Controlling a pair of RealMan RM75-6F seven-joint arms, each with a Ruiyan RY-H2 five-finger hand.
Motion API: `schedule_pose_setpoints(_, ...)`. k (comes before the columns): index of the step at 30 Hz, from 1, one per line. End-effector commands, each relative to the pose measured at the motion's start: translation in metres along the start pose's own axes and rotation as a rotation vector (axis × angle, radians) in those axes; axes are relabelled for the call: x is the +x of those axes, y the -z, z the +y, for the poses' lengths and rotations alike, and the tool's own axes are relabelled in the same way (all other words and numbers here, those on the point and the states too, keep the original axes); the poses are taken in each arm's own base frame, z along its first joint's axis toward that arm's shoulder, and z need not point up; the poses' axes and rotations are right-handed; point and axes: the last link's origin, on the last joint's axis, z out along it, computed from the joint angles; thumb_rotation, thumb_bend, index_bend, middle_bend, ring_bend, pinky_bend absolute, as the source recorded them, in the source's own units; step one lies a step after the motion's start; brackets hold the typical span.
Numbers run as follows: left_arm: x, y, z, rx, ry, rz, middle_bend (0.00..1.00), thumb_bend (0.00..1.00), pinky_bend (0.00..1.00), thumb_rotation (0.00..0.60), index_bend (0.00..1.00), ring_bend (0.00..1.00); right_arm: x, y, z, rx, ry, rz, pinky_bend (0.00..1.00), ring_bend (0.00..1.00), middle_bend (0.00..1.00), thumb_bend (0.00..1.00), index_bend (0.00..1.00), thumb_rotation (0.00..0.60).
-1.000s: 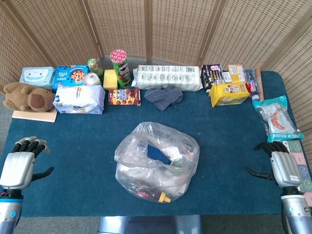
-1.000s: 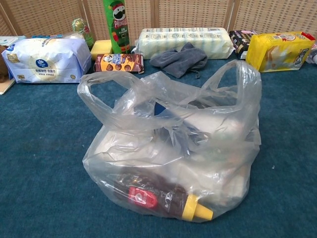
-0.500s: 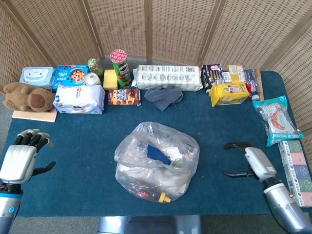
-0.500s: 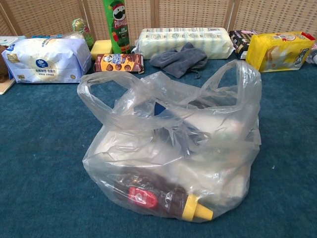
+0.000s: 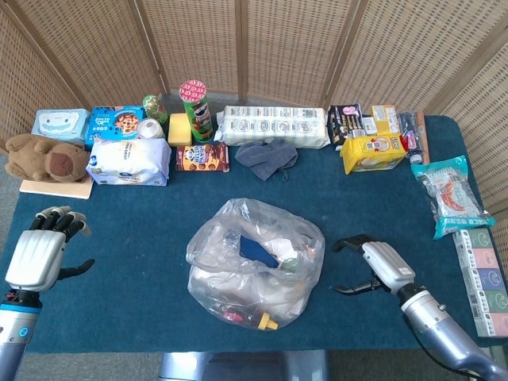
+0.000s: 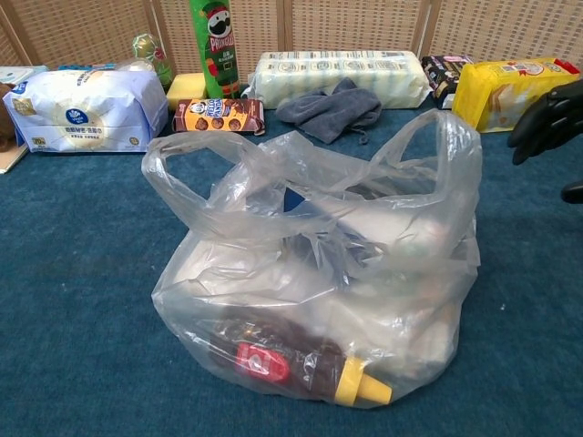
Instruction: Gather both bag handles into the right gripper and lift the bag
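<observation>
Approach step, nothing grasped. My right hand [image 5: 373,266] hovers just beside the bag [image 5: 255,262], fingers spread and curled, holding nothing. My left hand [image 5: 40,252] is spread, well apart. Clear plastic, full, mid-table; both handles [image 6: 196,177] stand up, apart. Next: hook the nearer loop.

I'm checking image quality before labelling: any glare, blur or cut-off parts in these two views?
Head view: even daylight, sharp overall, soft highlights on the clear plastic bag; both hands fully in frame. Chest view: bag sharp with bright sheen on its folds; the right hand is dark, slightly soft, and cropped by the right edge; the left hand does not appear there.
</observation>
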Motion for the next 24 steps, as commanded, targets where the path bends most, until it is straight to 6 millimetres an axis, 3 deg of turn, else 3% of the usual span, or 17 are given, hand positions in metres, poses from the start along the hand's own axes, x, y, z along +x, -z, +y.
schedule_pose_setpoints(1, -0.002, -0.002, -0.001, -0.001, 0.001, -0.004, 0.32, 0.11, 0.17, 0.475, 0.44, 0.19, -0.002, -0.008, -0.009, 0.014, -0.007, -0.022, 0.15, 0.24, 0.31, 0.12, 0.29, 0.439)
schedule_pose_setpoints(10, 0.0, -0.008, -0.001, -0.021, -0.006, 0.007, 0.32, 0.11, 0.17, 0.472, 0.44, 0.19, -0.008, -0.02, -0.027, 0.019, -0.057, -0.062, 0.12, 0.22, 0.3, 0.11, 0.29, 0.442)
schedule_pose_setpoints(24, -0.006, -0.013, -0.005, -0.018, 0.002, -0.006, 0.32, 0.11, 0.17, 0.475, 0.44, 0.19, -0.01, -0.042, -0.073, 0.05, -0.377, -0.147, 0.08, 0.16, 0.28, 0.1, 0.33, 0.439)
